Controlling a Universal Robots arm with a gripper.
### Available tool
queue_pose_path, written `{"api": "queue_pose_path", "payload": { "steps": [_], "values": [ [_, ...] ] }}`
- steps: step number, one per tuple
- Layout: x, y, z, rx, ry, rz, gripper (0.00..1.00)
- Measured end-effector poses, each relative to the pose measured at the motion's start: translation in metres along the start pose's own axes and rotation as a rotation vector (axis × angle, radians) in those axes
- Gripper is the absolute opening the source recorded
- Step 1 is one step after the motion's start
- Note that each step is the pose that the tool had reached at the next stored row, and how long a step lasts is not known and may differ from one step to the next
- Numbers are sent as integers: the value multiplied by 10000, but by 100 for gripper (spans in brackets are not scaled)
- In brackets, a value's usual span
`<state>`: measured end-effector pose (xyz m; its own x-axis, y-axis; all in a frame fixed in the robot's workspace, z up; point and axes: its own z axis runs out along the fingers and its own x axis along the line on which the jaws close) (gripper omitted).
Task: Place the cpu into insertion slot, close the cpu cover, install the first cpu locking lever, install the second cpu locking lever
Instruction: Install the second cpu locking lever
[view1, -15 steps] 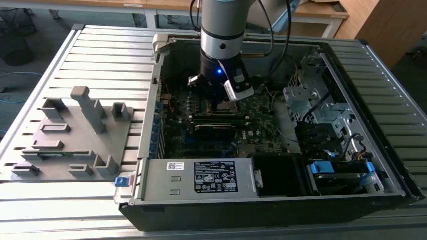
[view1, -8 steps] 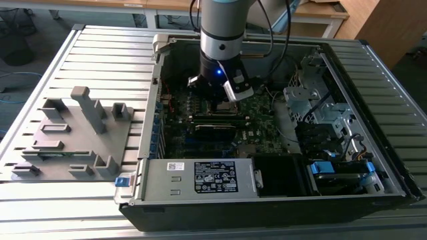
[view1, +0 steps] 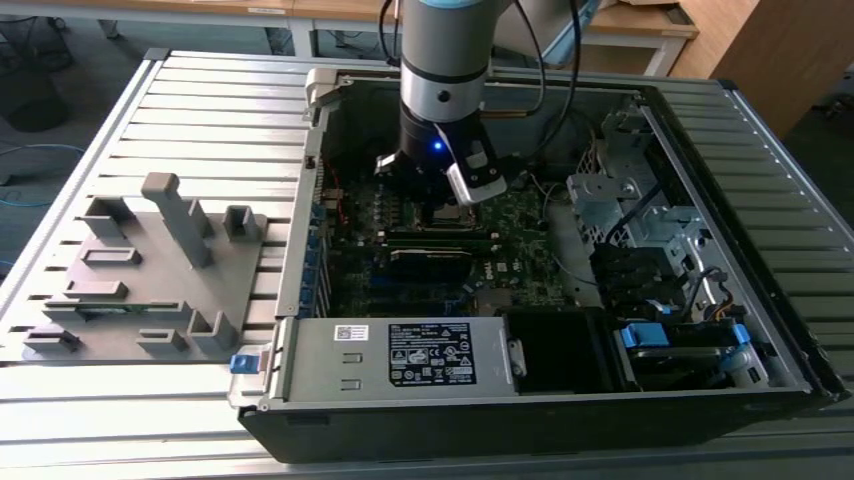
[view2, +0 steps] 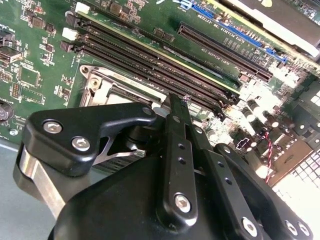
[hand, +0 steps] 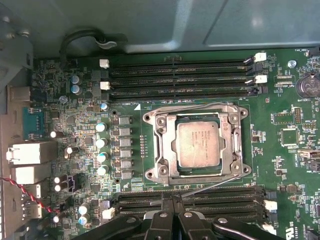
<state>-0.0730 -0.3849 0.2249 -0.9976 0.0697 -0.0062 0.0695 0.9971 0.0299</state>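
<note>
Lab: robot arm (view1: 447, 60), slatted workbench (view1: 214, 110)

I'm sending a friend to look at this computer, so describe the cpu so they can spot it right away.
Start with the green motherboard inside the open computer case, between the banks of long black memory slots. There a silver cpu cover frames the cpu. It is the one flat, dull silver-grey square; everything around it is green board, black slots or small round capacitors.

My hand (view2: 172, 107) covers most of the cpu cover (view2: 107, 90) in the second wrist view; my arm hides the slot in the exterior view.
</note>
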Motion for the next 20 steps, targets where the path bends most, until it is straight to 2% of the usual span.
{"api": "queue_pose_path", "payload": {
  "steps": [20],
  "values": [
    [28,-3,32,0,0,-7,10]
  ]
}}
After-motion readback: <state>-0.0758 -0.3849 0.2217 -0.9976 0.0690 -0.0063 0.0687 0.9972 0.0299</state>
